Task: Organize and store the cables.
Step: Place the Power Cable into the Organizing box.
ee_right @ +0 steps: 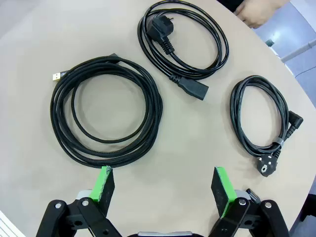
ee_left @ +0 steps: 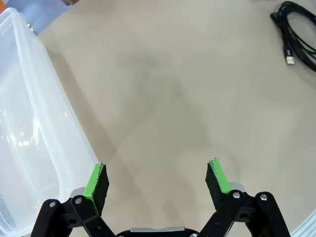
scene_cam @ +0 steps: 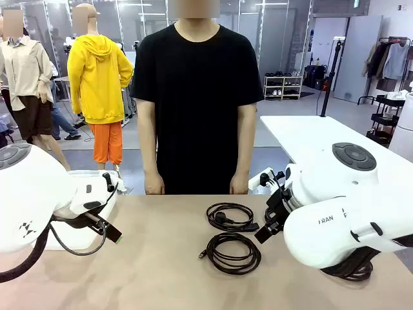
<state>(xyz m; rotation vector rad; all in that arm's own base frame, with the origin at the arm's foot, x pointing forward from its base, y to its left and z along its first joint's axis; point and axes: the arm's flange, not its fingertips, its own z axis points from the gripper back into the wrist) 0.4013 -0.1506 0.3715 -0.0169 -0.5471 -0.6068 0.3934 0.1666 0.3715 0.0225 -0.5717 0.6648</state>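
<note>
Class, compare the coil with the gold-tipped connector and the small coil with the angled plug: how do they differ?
The gold-tipped cable makes a wide round coil; the angled-plug cord a smaller, narrower one. The cable ends in a slim connector; the cord in chunky plugs. The cord wears a small tie; the cable shows none. Both are black and coiled.

All four cables [ee_right: 154, 106] black on the plain beige table [scene_cam: 155, 271], and the near one's braided with a gold-tipped plug [ee_right: 58, 77]. Bright green pads [ee_right: 220, 190] on the black right gripper [ee_right: 165, 185], same on the left gripper [ee_left: 158, 177]. Milky see-through bin [ee_left: 29, 123] at left, person's shirt [scene_cam: 193, 97] solid black.
</note>
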